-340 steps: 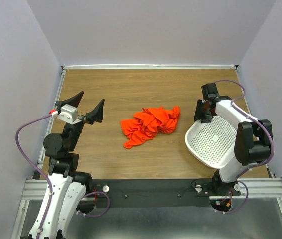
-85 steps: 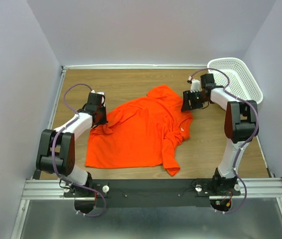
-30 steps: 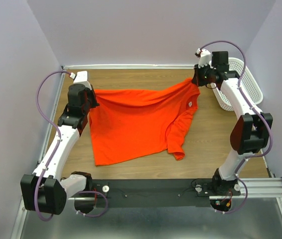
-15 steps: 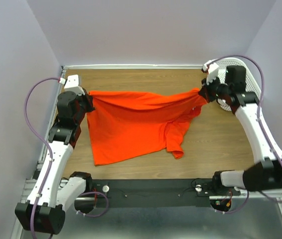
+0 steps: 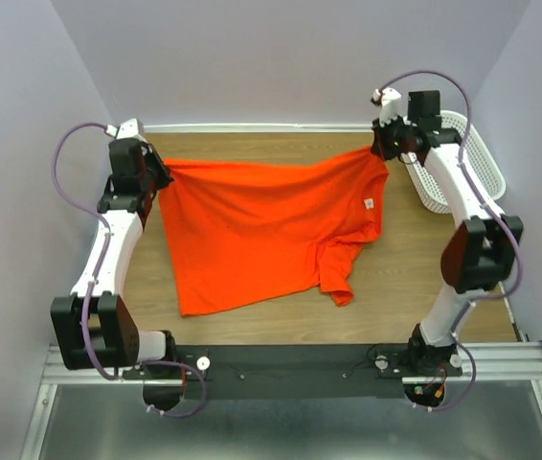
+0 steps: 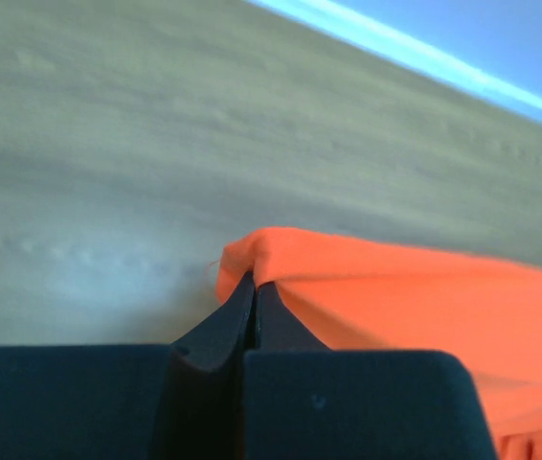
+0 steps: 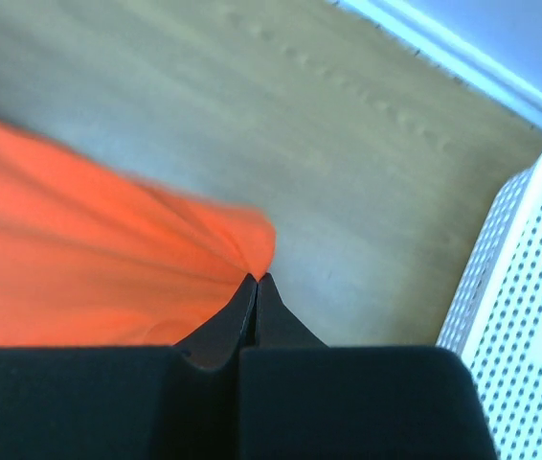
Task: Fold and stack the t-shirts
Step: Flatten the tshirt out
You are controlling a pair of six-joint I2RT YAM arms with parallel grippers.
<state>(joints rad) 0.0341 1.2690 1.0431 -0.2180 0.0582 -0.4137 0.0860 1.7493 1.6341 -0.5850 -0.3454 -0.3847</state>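
Observation:
One orange-red t-shirt [image 5: 261, 225] hangs stretched between both arms over the wooden table [image 5: 400, 278], its lower part trailing on the wood. My left gripper [image 5: 161, 172] is shut on the shirt's far left corner, and in the left wrist view the black fingertips [image 6: 252, 287] pinch an orange fold [image 6: 386, 297]. At the far right my right gripper [image 5: 378, 151] is shut on the other corner; the right wrist view has its tips [image 7: 255, 281] closed on bunched orange cloth [image 7: 108, 259]. One sleeve [image 5: 338, 273] droops, folded, near the shirt's lower right.
A white perforated basket [image 5: 458, 158] stands tilted against the right wall at the back, just right of my right gripper; its side [image 7: 530, 316] fills the right edge of the right wrist view. The back wall's pale rail [image 5: 271, 127] runs behind the shirt.
Both grippers have moved toward the back of the table with the shirt's corners, pulling its top edge tauter and straighter. The right arm swung back in from its outward reach.

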